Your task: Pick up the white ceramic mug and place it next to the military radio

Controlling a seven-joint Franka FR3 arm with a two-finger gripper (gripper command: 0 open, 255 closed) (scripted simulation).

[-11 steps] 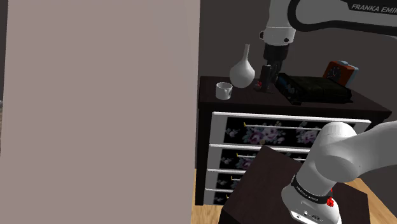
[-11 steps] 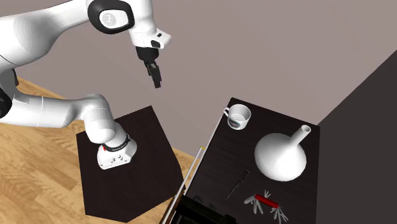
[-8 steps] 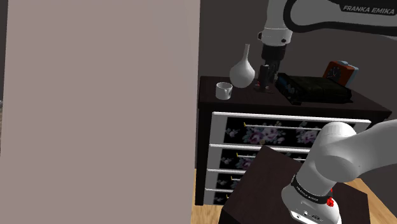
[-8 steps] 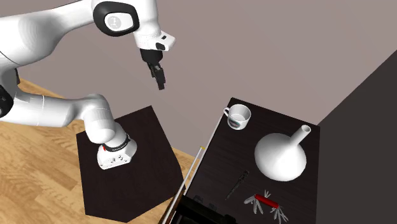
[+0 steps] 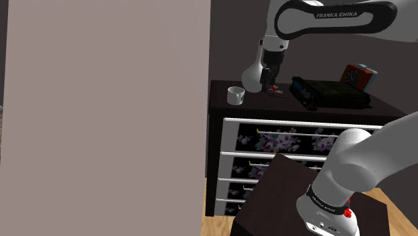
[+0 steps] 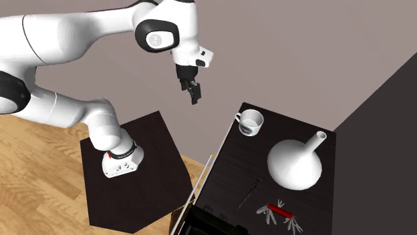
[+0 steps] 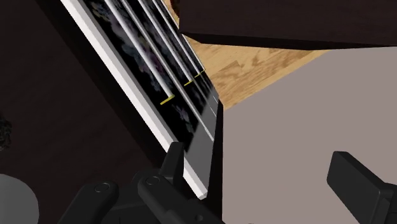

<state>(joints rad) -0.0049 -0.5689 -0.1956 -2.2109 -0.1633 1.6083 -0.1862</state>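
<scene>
Now fingers (image 7: pixel 359 181) splayed wide, empty; white mug (image 6: pixel 251 121) sits apart, on dresser top (image 6: pixel 235 160).

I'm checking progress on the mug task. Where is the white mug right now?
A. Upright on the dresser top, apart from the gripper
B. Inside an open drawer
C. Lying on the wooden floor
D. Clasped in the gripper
A: the mug stands upright on the dresser top, while the open gripper hangs in the air apart from it.
</scene>
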